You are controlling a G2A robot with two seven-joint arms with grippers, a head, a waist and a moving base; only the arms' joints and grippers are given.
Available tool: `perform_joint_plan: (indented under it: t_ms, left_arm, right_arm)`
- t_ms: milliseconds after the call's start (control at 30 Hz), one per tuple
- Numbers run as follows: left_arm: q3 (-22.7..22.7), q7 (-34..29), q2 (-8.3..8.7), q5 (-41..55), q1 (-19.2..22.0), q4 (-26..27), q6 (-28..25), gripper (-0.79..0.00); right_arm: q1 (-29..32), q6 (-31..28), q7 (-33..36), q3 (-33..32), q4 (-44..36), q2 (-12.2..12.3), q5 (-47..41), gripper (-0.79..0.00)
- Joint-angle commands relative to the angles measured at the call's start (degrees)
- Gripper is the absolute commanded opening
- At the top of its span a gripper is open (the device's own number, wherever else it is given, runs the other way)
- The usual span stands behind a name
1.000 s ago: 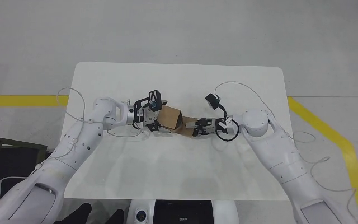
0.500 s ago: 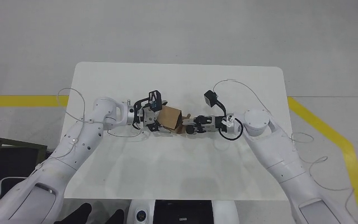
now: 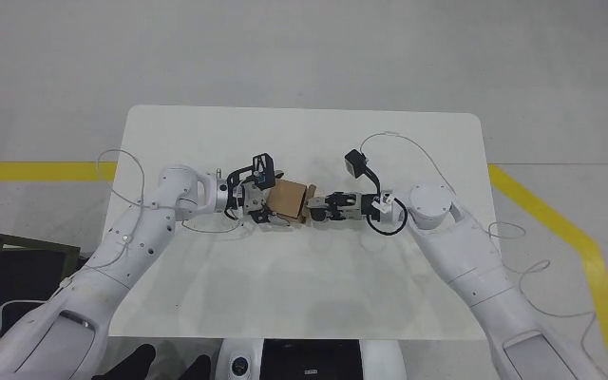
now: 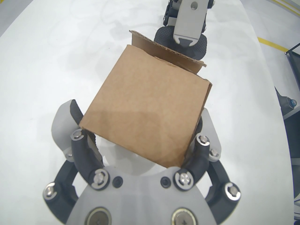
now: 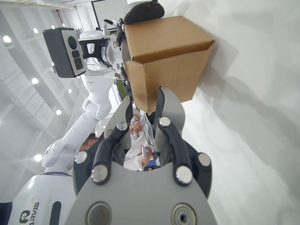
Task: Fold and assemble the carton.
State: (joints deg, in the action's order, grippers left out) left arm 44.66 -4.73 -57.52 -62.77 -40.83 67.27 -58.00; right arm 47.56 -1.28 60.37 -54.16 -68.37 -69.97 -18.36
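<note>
Grey-and-black left gripper (image 4: 138,114): wide open around the carton, one finger against each of two opposite side walls.
Carton (image 4: 147,108): brown cardboard, squared up into a box shape. One end sits between the left gripper's fingers and the other end points towards the right gripper. A plain panel faces up. Whether it rests on the table surface cannot be told.
End flap (image 4: 164,52): stands out from the carton's far end, not folded flat, with its raw corrugated edge showing.
Right gripper (image 5: 145,99): at the carton end away from the left gripper. Its fingers stand a narrow gap apart with the flap's corner between them, not pressed shut on it. In the left wrist view one dark pad sits just behind the flap.
Table (image 3: 380,285): white. The carton is near its middle, and an arm comes in from either side.
Cable (image 3: 418,142): thin and white, looping across the table behind the right arm.
</note>
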Motion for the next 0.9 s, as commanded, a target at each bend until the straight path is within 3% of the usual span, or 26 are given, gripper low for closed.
perform_joint_plan:
  t_ms: [0, 233, 867]
  left_arm:
    - [-0.02, -0.08, 0.01, -0.09, 0.01, 0.0, 0.0, 0.0]
    - [-0.06, -0.09, 0.04, -0.1, 0.0, 0.03, 0.0, 0.0]
    - [0.1, 0.1, 0.12, -0.38, -0.08, 0.02, 0.0, 0.0]
  right_arm:
    - [0.0, 0.1, -0.28, 0.0, 0.14, -0.01, 0.19, -0.616]
    - [-0.1, 0.54, -1.41, -0.06, 0.43, -0.05, 1.09, -0.668]
    - [-1.17, 4.64, -2.52, 1.3, -1.68, -0.19, 6.13, -0.702]
